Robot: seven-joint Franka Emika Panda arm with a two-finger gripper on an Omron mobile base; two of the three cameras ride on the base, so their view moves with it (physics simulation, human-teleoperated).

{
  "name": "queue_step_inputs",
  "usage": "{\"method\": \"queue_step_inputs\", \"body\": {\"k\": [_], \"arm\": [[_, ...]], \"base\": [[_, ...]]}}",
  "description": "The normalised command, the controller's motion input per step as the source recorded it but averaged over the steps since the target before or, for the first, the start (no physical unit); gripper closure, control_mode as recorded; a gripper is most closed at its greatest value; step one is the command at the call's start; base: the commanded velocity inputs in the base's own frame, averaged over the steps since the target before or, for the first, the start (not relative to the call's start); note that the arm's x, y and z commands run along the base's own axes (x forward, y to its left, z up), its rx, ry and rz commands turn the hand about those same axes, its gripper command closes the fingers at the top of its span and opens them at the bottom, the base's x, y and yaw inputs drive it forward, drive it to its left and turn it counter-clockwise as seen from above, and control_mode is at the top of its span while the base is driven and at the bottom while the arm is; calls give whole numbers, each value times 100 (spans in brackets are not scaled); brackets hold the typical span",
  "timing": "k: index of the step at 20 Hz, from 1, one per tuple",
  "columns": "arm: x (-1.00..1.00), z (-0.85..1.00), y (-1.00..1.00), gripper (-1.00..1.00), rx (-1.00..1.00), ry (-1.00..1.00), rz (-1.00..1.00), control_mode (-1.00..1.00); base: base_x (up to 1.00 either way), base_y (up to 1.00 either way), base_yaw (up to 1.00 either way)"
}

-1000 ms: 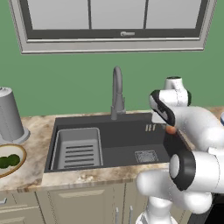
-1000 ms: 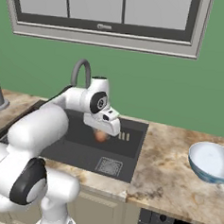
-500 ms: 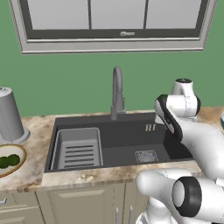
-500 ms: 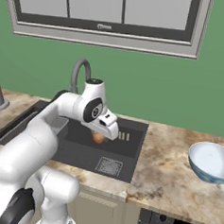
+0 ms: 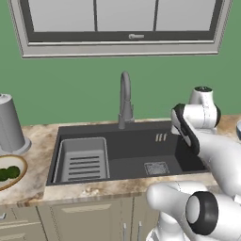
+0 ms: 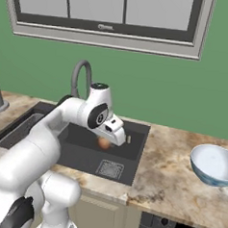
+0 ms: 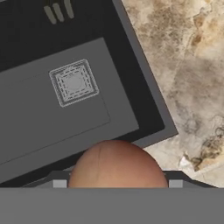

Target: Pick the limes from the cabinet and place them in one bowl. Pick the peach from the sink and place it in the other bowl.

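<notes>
I have the peach [image 6: 103,143] up off the basin floor, held in the gripper [image 6: 108,140] above the right half of the sink [image 6: 84,150]. In the right base view the orange-red fruit peeks out just under the hand, at about 7 o'clock from the white wrist block. In the hand view the peach [image 7: 117,165] sits at 6 o'clock, tucked between the finger tips, which clamp it from either side; the jaws stand at the fruit's width.

Past the fruit in the hand view I see the sink's square drain [image 7: 73,82] at about 11 o'clock and the dark sink rim [image 7: 148,87] running from 12 down toward 4 o'clock, with the speckled counter [image 7: 192,65] beyond it at 2 o'clock.

In the right base view the other bowl [image 6: 213,164], pale blue and glassy, stands on the counter at 3 o'clock from the hand, well apart from it.

In the left base view one bowl [image 5: 10,171], the shallow tan-rimmed one, lies at the frame's 9 o'clock edge with the limes [image 5: 7,173] already inside it. The slotted rack [image 5: 84,159] fills the sink's left part, and the faucet [image 5: 124,99] rises behind the basin at 12 o'clock.
</notes>
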Motion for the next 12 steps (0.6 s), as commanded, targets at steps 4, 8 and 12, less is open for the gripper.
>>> {"method": "queue_step_inputs", "body": {"k": [4, 8, 12], "arm": [[0, 0, 0, 100, 0, 0, 0, 100], [0, 0, 0, 100, 0, 0, 0, 100], [0, 0, -5, 100, 0, 0, 0, -100]], "base": [[-10, -71, -1], [-4, -61, -2], [0, -35, -1]]}}
